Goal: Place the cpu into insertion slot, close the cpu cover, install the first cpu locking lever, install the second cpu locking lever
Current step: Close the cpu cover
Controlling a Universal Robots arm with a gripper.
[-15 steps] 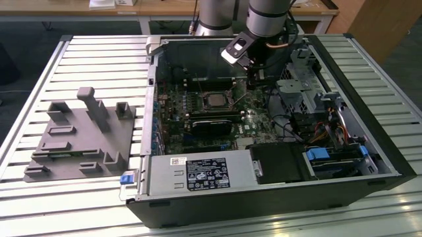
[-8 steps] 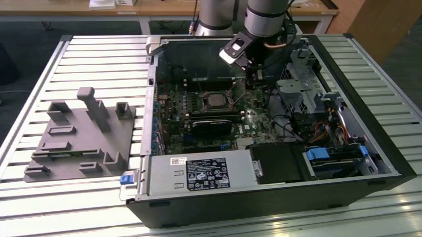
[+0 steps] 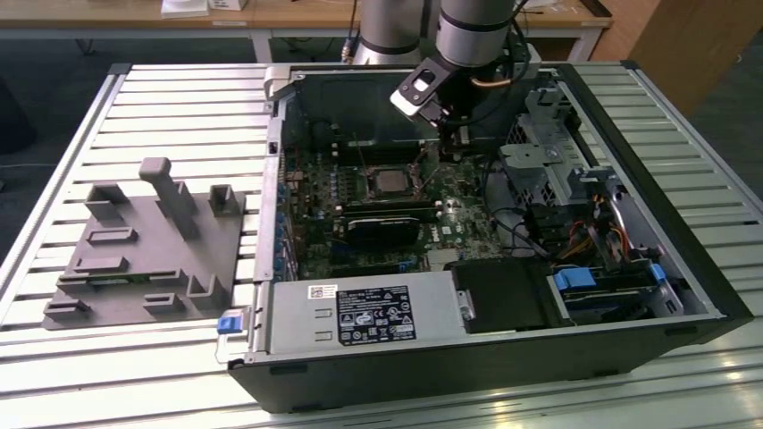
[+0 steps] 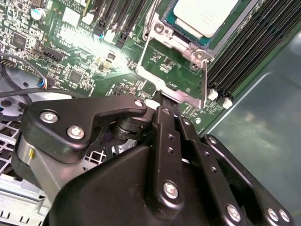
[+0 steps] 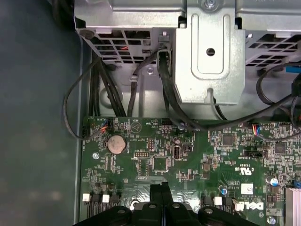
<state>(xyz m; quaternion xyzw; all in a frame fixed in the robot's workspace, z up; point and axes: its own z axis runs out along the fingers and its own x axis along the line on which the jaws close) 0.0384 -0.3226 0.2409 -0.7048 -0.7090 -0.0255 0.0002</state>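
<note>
black linkage bars of my gripper (image 4: 162,100) sit closest to the lens in the second wrist view. its two fingers are pressed together with no gap that i can see. their tips touch the outer edge of the thin shiny silver cpu cover (image 4: 188,96). i cannot tell whether any metal is pinched between them.

that frame stands open, swung off the socket, with green board showing through its cut-out middle. past its hinge end, the flat square cpu (image 4: 204,14) with its dull silver-grey top lies seated in the square insertion slot (image 4: 223,32). long narrow black memory slots (image 4: 244,52) run just beside the socket.

in the first wrist view the joined fingers reach over the green motherboard (image 5: 141,141), near a round silver coin cell (image 5: 116,144). a perforated silver drive cage (image 5: 209,56) stands beyond the board.

from the exterior view i see the arm reaching down into the open black computer case (image 3: 477,375). the case lies on a slatted metal table (image 3: 143,98), and a grey plastic fixture (image 3: 131,250) sits well apart toward the exterior view's left.
</note>
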